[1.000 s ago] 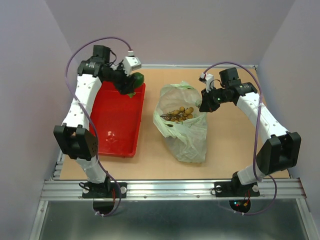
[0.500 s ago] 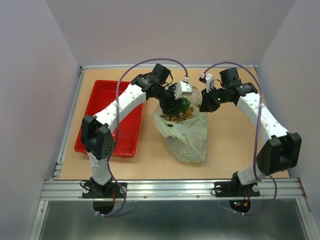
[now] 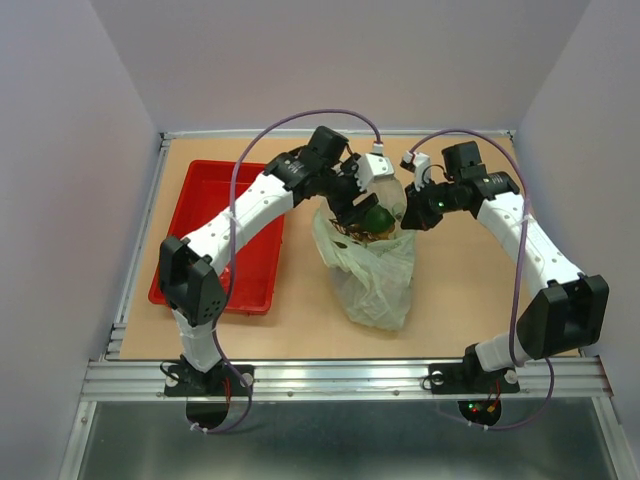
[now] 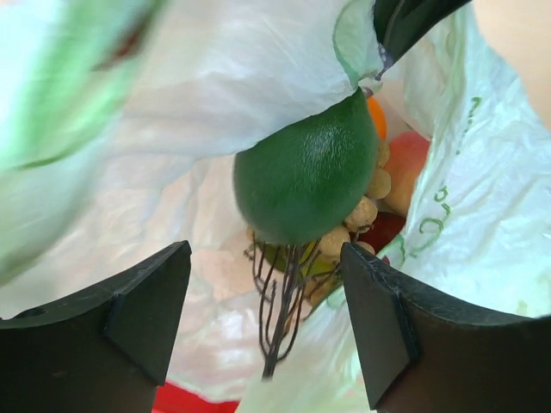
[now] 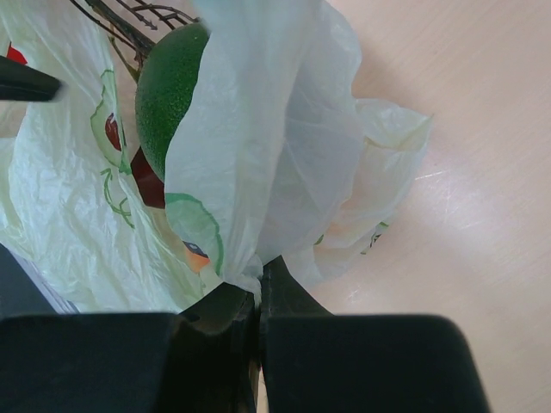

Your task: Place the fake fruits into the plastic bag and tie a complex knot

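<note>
The pale-green plastic bag (image 3: 375,275) lies mid-table, its mouth facing the far side. My right gripper (image 3: 408,215) is shut on the bag's rim (image 5: 258,129) and holds it up. My left gripper (image 3: 358,205) hangs open over the mouth; in the left wrist view nothing sits between its jaws (image 4: 267,318). Just beyond the fingertips, the green round fruit (image 4: 306,172) rests inside on the brownish bunch (image 4: 362,215), whose dark stems point toward me. A peach (image 4: 405,168), a yellow-orange piece (image 4: 376,116) and a dark red fruit (image 4: 383,231) lie deeper in.
A red tray (image 3: 255,270) stands left of the bag, partly under my left arm. Purple walls close in the left, right and far sides. Bare brown table shows to the right of the bag.
My left arm swung from the tray to the bag's mouth carrying the green fruit, then its jaws widened and the fruit now lies in the bag. The right gripper kept its hold.
</note>
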You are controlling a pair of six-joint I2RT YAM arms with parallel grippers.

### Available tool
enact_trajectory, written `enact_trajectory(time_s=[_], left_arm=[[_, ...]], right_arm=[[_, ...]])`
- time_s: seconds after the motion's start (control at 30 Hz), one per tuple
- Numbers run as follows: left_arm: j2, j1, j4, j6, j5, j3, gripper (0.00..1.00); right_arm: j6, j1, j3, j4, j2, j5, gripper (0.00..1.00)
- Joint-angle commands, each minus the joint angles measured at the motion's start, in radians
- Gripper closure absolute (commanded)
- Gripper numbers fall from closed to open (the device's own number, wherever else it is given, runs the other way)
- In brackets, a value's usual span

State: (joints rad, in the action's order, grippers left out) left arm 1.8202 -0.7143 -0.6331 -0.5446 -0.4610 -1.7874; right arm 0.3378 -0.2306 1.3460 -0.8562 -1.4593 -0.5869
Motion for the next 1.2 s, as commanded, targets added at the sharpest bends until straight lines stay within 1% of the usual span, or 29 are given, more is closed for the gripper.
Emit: enact_trajectory(time_s=[0.0, 0.03, 0.07, 0.13, 0.17, 0.23, 0.3, 0.47, 0.6, 0.77, 0.9, 1.0, 1.07, 1.1, 1.17], left_arm=[[-0.133, 0.039, -0.028, 0.047, -0.053, -0.04, 0.18], [-0.143, 0.059, -0.034, 0.061, -0.092, -0.04, 0.18], [-0.156, 0.114, -0.039, 0.074, -0.119, -0.029, 0.18], [-0.185, 0.171, -0.048, 0.106, -0.146, -0.014, 0.17], [-0.199, 0.223, -0.051, 0.11, -0.177, 0.008, 0.17], [-0.208, 0.269, -0.065, 0.118, -0.197, 0.037, 0.17], [-0.211, 0.309, -0.079, 0.109, -0.249, 0.083, 0.17], [-0.222, 0.317, -0.051, 0.048, -0.339, 0.192, 0.17], [-0.207, 0.317, -0.039, 0.025, -0.386, 0.229, 0.17], [-0.187, 0.317, -0.001, 0.023, -0.412, 0.269, 0.17], [-0.17, 0.314, 0.084, 0.064, -0.387, 0.319, 0.18], [-0.145, 0.312, 0.108, 0.074, -0.384, 0.326, 0.25], [-0.134, 0.312, 0.108, 0.075, -0.39, 0.321, 0.34], [-0.13, 0.314, 0.092, 0.065, -0.399, 0.307, 0.49], [-0.139, 0.312, 0.089, 0.063, -0.422, 0.29, 0.62]], right_arm=[[0.017, -0.007, -0.013, 0.023, 0.028, -0.01, 1.0], [0.018, -0.007, -0.015, 0.023, 0.028, -0.008, 0.99], [0.02, -0.007, -0.016, 0.023, 0.028, -0.008, 1.0], [0.023, -0.007, -0.019, 0.025, 0.03, -0.008, 0.99], [0.024, -0.006, -0.021, 0.025, 0.03, -0.01, 1.0], [0.026, -0.006, -0.022, 0.025, 0.03, -0.01, 1.0], [0.027, -0.007, -0.024, 0.025, 0.03, -0.01, 1.0], [0.03, -0.007, -0.019, 0.025, 0.025, -0.013, 0.99], [0.026, -0.007, -0.007, 0.025, 0.02, -0.014, 0.99], [0.018, -0.006, -0.008, 0.025, 0.031, -0.008, 0.99], [0.014, -0.007, -0.019, 0.023, 0.037, -0.01, 0.99], [0.006, -0.006, -0.024, 0.025, 0.04, -0.004, 1.0], [0.003, -0.007, -0.024, 0.025, 0.043, 0.002, 1.0], [0.003, -0.007, -0.027, 0.025, 0.048, 0.002, 1.0], [0.001, -0.006, -0.033, 0.026, 0.053, 0.009, 0.99]])
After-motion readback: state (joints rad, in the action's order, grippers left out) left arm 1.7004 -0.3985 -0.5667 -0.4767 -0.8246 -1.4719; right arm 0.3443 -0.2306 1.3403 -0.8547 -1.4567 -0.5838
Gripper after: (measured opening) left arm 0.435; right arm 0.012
